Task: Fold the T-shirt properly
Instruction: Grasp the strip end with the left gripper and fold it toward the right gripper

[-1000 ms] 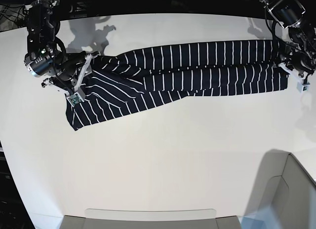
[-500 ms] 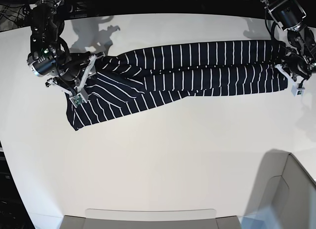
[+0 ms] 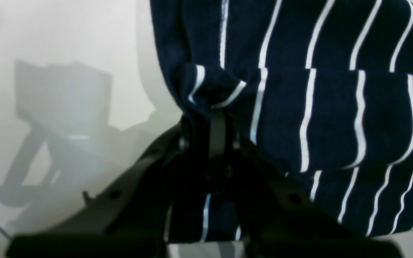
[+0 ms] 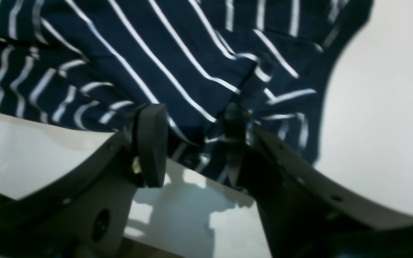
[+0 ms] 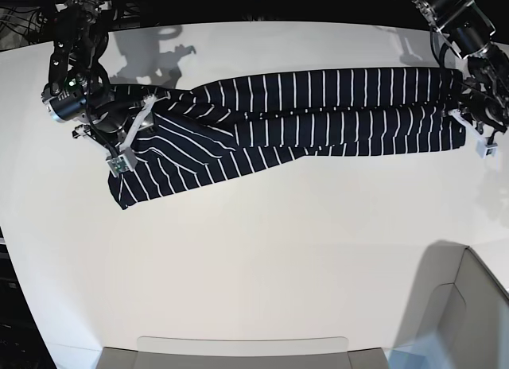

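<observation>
Table is lying white and wide under me, w/ the shirt stretching across its far side as a long narrow band, already looking doubled lengthwise: two striped layers are running side by side w/ a seam-like line btwn them. One end is splaying out at an angle near my right arm, a loose flap drooping toward the table's near side, so that part isn't squared up yet. I'm judging the job as maybe a third done: the long fold is in, but the band is wanting straightening and then folding end to end, prob twice, before it's a tidy packet. My left gripper is pinching the shirt's edge at the other end, jaws closed tight on a bunched bit of cloth, stripes puckering right at the tips. My right gripper is sitting w/ jaws apart, one on either side of a fold of cloth; fabric is passing btwn them but the pads aren't pressing on it as far as I'm seeing, so I'm calling it open, not gripping.
</observation>
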`<action>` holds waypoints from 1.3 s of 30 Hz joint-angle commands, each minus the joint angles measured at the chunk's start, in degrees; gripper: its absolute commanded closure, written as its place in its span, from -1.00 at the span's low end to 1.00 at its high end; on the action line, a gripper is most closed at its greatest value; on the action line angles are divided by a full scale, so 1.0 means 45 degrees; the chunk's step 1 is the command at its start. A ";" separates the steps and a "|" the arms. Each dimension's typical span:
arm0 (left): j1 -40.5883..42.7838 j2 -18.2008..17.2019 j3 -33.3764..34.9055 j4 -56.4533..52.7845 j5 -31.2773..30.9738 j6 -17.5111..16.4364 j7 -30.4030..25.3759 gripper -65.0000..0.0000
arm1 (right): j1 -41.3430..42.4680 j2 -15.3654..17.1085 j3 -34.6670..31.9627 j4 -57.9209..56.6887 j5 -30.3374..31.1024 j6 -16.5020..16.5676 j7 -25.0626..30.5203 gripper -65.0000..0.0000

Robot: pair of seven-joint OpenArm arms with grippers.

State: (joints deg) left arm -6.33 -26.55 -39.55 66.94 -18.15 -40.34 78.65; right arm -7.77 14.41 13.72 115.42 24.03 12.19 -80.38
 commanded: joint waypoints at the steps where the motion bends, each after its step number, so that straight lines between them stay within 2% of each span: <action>1: -0.0127 -0.0226 -0.0032 0.0099 0.0351 0.0075 0.0300 1.00 | 0.0193 0.0108 0.0049 0.0247 0.0100 0.0037 0.0084 0.19; 4: -0.0381 -0.0538 -0.0032 0.0099 0.0332 0.0075 0.0300 1.00 | 0.0193 0.0108 0.0049 0.0247 0.0061 0.0037 0.0084 0.19; 10: -0.0655 -0.0655 -0.0032 0.0158 0.0273 0.0075 0.0300 1.00 | 0.0174 0.0128 0.0049 0.0228 0.0042 0.0037 0.0084 0.19; 19: -0.0557 -0.0558 0.0066 0.3694 0.0254 0.0075 0.0300 1.00 | 0.0271 0.0089 0.0049 0.0228 0.0042 0.0037 0.0084 0.19; 22: -0.0362 -0.0167 0.0242 0.4651 0.0254 0.0075 0.0300 1.00 | 0.0271 -0.0048 0.0049 0.0208 0.0042 0.0037 0.0084 0.19; 25: 0.0322 0.0302 0.1746 0.5843 0.0254 0.0075 0.0300 1.00 | 0.0271 -0.0087 0.0029 0.0188 0.0042 0.0037 0.0084 0.19; 28: 0.0947 0.1279 0.2977 0.7406 0.0351 0.0075 0.0300 1.00 | 0.0271 -0.0087 0.0010 0.0188 0.0042 0.0037 0.0084 0.19; 33: 0.1650 0.2822 0.3993 1.0102 0.0351 0.0075 0.0300 1.00 | 0.0271 -0.0087 0.0010 0.0188 0.0042 0.0037 0.0084 0.19; 36: 0.1670 0.3467 0.4638 1.0493 0.0351 0.0075 0.0300 1.00 | 0.0271 -0.0087 0.0029 0.0188 0.0042 0.0037 0.0084 0.19; 39: 0.1650 0.3838 0.6318 1.0473 0.0312 0.0075 0.0300 1.00 | 0.0252 -0.0068 0.0029 0.0188 0.0042 0.0037 0.0084 0.19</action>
State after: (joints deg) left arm 1.93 -9.30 -11.57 112.99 -15.42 -39.92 80.99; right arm -7.31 13.63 13.54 115.39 23.83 12.19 -80.36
